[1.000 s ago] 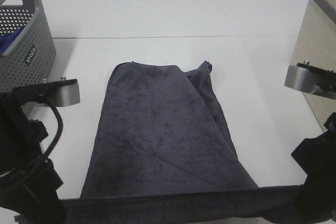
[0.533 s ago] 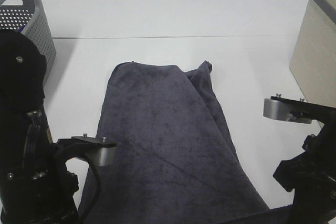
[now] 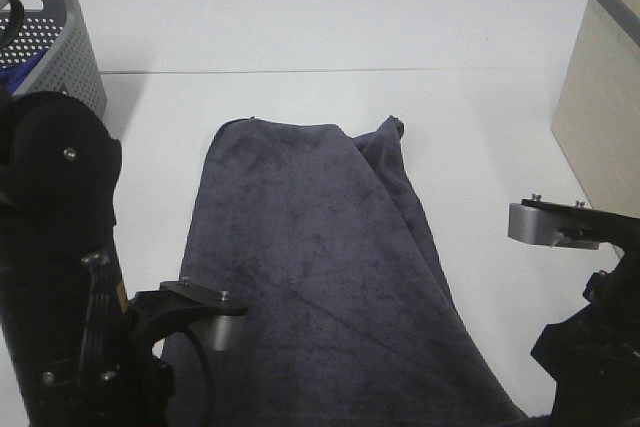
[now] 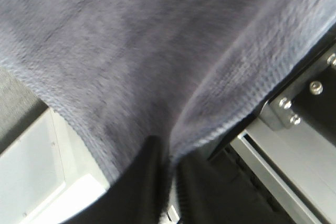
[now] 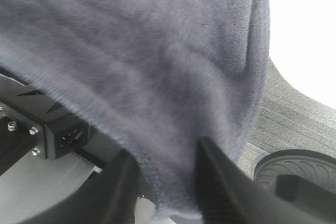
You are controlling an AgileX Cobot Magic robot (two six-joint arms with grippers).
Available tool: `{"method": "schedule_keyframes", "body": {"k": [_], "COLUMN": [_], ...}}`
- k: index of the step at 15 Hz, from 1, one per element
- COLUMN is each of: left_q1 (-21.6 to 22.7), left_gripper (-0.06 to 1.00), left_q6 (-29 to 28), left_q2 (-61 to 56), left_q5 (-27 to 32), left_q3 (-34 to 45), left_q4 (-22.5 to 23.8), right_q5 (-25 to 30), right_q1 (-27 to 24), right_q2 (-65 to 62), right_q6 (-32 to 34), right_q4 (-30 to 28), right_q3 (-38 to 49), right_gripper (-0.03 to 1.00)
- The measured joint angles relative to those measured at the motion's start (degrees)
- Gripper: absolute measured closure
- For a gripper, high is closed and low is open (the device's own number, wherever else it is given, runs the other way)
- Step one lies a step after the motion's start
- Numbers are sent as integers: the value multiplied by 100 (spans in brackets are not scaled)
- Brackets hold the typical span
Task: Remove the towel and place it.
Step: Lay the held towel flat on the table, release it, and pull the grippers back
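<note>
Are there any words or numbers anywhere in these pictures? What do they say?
No writing can be read anywhere.
towel: plain, no tag showing.
grey basket: only holes show; the left arm covers part of it.
beige bin: bare side.
Wrist views: blurred towel and metal parts, no letters.

One towel (image 3: 310,247), one grey basket (image 3: 66,59), one beige bin (image 3: 605,97).

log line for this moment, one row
towel: spread on table, near edge hanging off | left pincer: towel between jaws | right pincer: towel between jaws
</note>
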Motion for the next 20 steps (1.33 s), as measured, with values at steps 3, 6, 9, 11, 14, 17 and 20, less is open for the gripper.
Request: {"method": "schedule_keyframes", "body": {"k": [3, 6, 9, 11, 14, 17, 20], "left_q1": [-281, -286, -286, -286, 201, 1381, 2286], "left_gripper": [33, 16, 16, 16, 16, 15, 11], "left_q6": [0, 0, 0, 0, 0, 0, 69], "left_q2": [11, 17, 23, 23, 23, 23, 29], "left_q5": [-321, -292, -264, -264, -258, -315, -665], "left_q3": [0, -97, -539, -968, -1547, -2154, -2670], "left_q4": [-384, -355, -115, 201, 435, 487, 584], "right_q5": [6, 6, -92, -178, -458, -252, 103], "right_q1": [0, 0, 0, 0, 0, 0, 0], "right_q2": [0, 0, 0, 6, 11, 189, 940], "right_q6": [0, -11, -138, -143, 138, 350, 350], "right_q4": [126, 155, 126, -29, -579, -940, -1008], "right_q3": [0, 0, -138, -395, -1037, -2086, -3128], "right_gripper": [41, 33, 33, 33, 33, 31, 25]}}
